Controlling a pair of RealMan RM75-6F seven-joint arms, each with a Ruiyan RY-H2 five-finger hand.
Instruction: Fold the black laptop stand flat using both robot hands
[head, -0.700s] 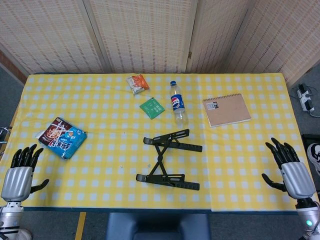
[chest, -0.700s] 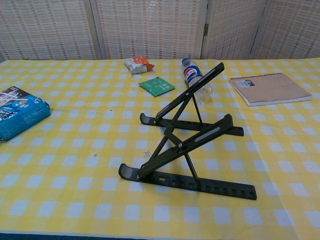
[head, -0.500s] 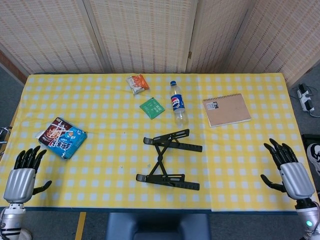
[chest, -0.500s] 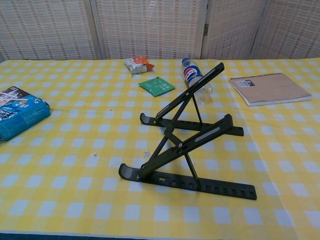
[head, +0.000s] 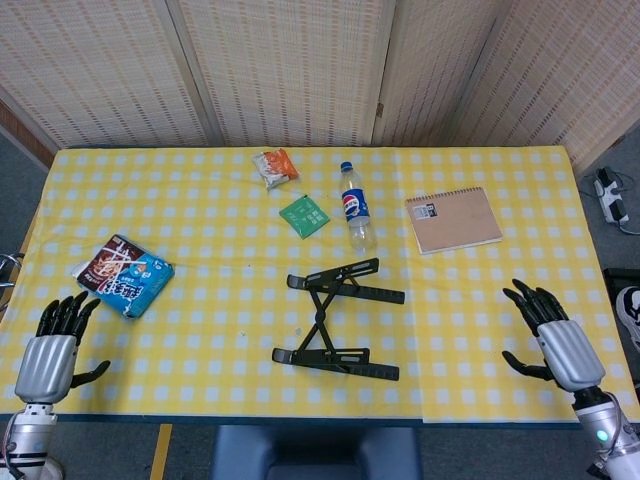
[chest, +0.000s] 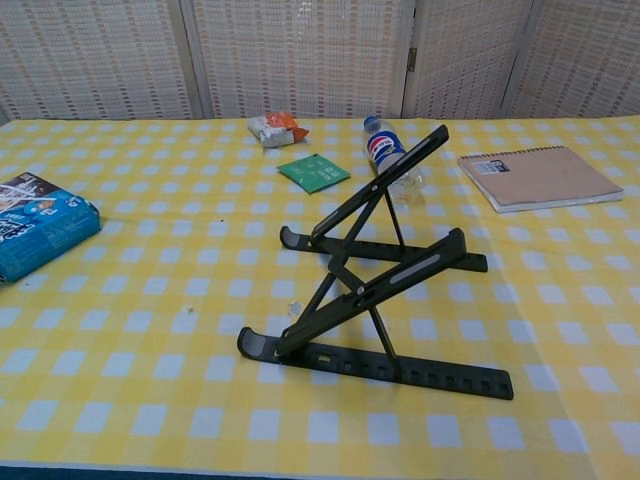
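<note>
Stand (head: 336, 319) still propped up, frame center on desk (head: 480, 290). Right hand (head: 556, 342) crept in from lower right, left hand (head: 50, 350) barely moved; both empty w/ fingers spread. Approach only, fold not started.

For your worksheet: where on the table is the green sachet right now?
In the head view, the flat green sachet lies in the far middle of the yellow checked tablecloth, just left of the lying plastic cola bottle and below the orange snack packet.
</note>
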